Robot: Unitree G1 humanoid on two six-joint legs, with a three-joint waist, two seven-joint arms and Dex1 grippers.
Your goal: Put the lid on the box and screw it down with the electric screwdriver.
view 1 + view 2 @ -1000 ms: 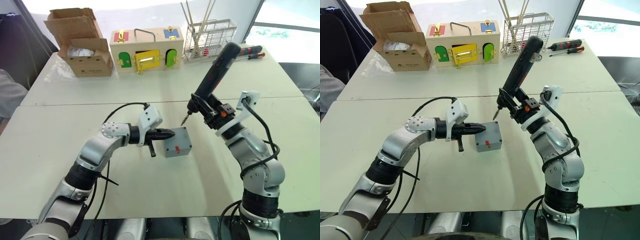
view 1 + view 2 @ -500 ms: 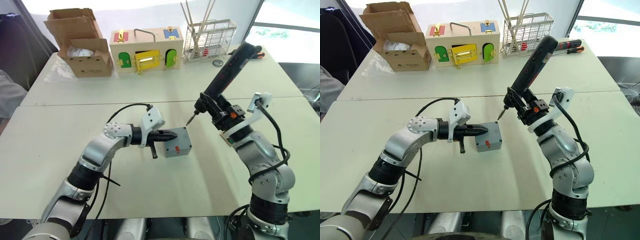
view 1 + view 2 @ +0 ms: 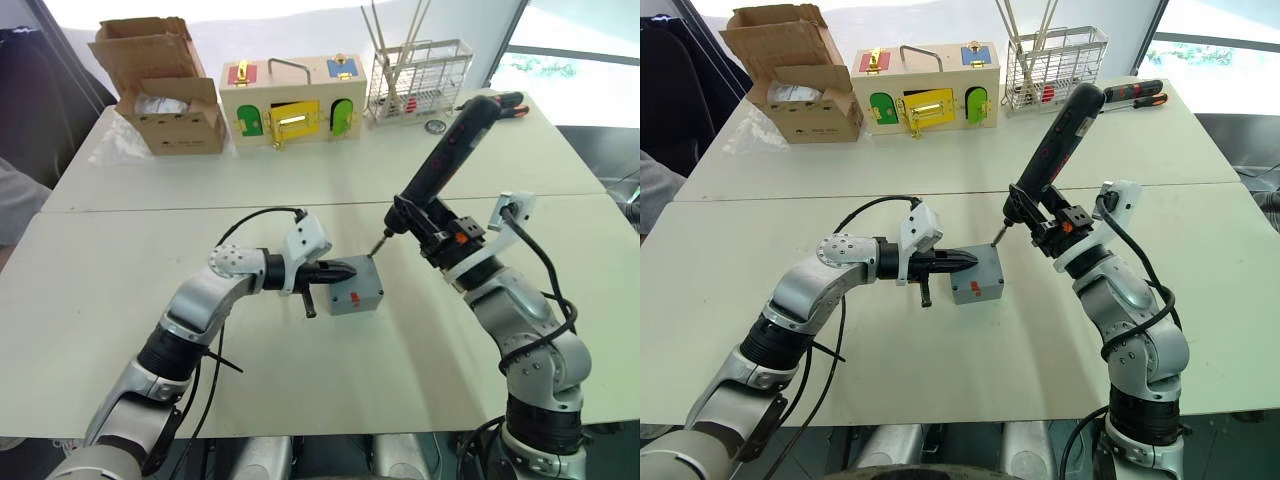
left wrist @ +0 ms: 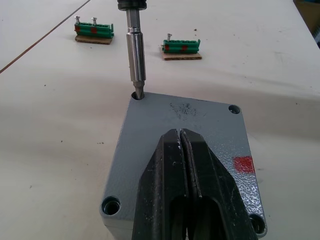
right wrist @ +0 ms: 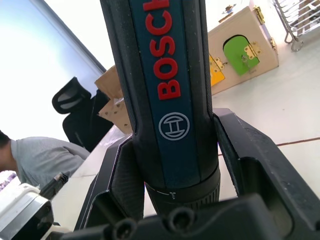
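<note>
Our right gripper (image 3: 1052, 222) is clamped around the one electric screwdriver (image 3: 1047, 156), which tilts up and away toward the far right of the table (image 3: 840, 370); in the right wrist view both fingers (image 5: 120, 175) press against its black-and-blue barrel. Its metal bit (image 4: 136, 70) comes down onto the far right corner screw hole of the lid (image 4: 200, 125), the tip touching or just entering the hole.

We count one lid, seated on top of the one grey box (image 3: 978, 283), whose near side shows a small red mark. The lid carries a red mark of its own and four corner holes. Our left gripper (image 4: 182, 137) lies over the lid from the robot's left, its two black fingers pressed together with nothing between them, their tips over the middle of the lid; we cannot tell whether they rest on it. So the box sits right under the left gripper and just left of and below the right one.

Compared with half a second ago, the screwdriver has shifted only slightly and its bit has moved from close by the lid's corner onto it. Box, lid and left gripper have kept their places.

Farther out, two green terminal blocks (image 4: 182, 47) lie beyond the box, and along the far edge stand one cardboard box (image 3: 792, 80), one wooden box with coloured doors (image 3: 925, 86), one wire rack (image 3: 1055, 62) and red-and-black hand screwdrivers (image 3: 1140, 94). A person (image 5: 37, 162) sits off to the side.
</note>
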